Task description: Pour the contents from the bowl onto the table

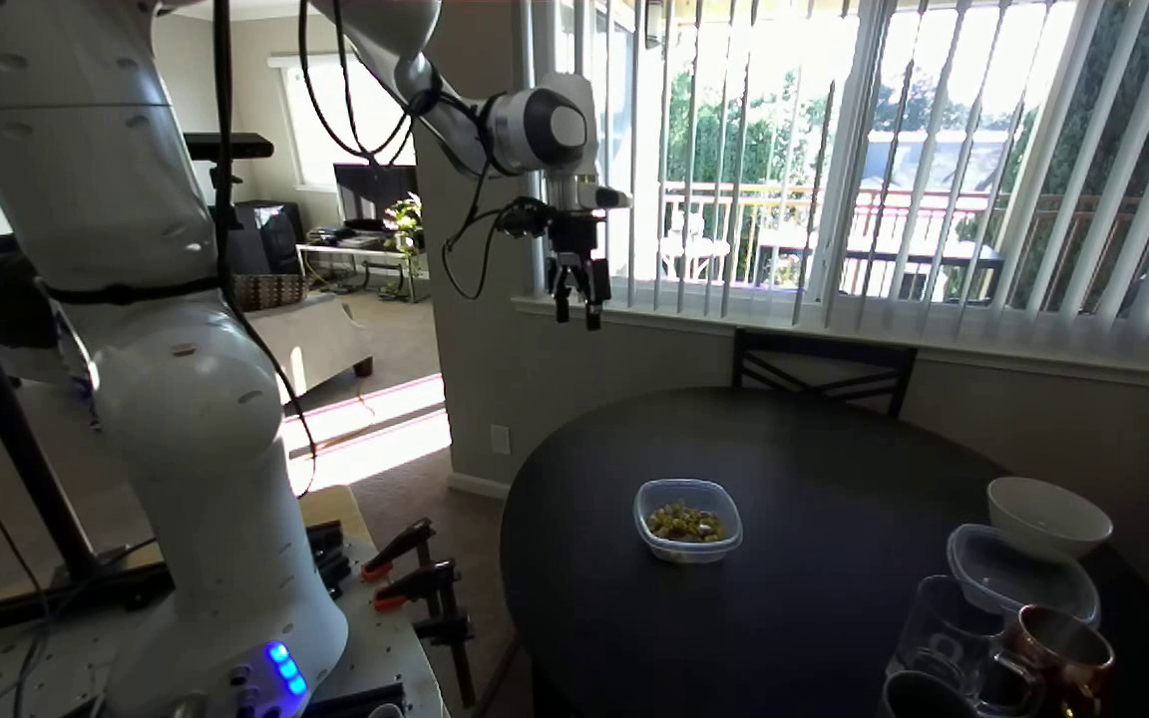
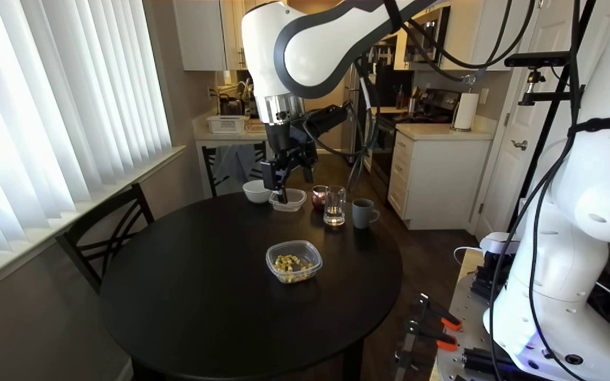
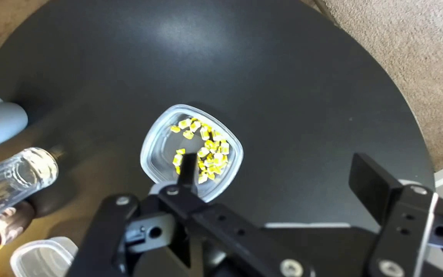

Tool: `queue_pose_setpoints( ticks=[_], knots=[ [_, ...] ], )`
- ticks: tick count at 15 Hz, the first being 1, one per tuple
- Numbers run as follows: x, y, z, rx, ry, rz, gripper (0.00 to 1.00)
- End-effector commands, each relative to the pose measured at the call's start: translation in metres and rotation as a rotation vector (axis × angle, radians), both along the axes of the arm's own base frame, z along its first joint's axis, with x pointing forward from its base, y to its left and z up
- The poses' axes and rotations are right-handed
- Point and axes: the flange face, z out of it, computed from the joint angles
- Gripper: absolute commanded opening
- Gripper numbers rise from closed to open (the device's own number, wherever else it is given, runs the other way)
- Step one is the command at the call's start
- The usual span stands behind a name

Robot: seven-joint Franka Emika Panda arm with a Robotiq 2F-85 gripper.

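The bowl is a small clear, pale-rimmed, squarish container (image 1: 691,551) on the dark round table (image 1: 804,459). It also shows in an exterior view (image 2: 307,253) and the wrist view (image 3: 153,142). The contents (image 1: 682,522), a clump of yellowish bits, lie inside it; they also show in an exterior view (image 2: 287,263) and the wrist view (image 3: 215,152). My gripper (image 1: 577,311) is open and empty, well above table height. In the wrist view the gripper (image 3: 276,163) has its fingers wide apart; the left finger covers part of the bowl's near side.
A white bowl (image 2: 256,191), an empty clear container (image 2: 294,201), a copper mug (image 2: 319,197), a glass mug (image 2: 334,207) and a grey mug (image 2: 362,213) stand grouped along one side of the table. Chairs (image 1: 824,364) stand at its edge, near window blinds (image 1: 764,179).
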Motion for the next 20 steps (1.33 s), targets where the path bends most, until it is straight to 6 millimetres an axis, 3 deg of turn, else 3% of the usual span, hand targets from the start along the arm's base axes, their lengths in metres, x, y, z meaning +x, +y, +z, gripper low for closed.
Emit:
queue_pose_setpoints(
  ticks=[1, 4, 8, 11, 15, 20],
  knots=[
    [-0.007, 0.016, -0.022, -0.016, -0.050, 0.193, 1.00],
    [0.010, -0.002, -0.059, -0.042, -0.074, 0.351, 1.00],
    [0.039, -0.052, -0.105, -0.081, -0.054, 0.557, 1.00],
    [0.044, -0.075, -0.151, -0.056, 0.008, 0.668, 1.00],
    [0.037, -0.089, -0.213, -0.042, 0.162, 0.734, 1.00],
    [0.051, -0.098, -0.251, -0.070, 0.223, 0.740, 1.00]
  ],
)
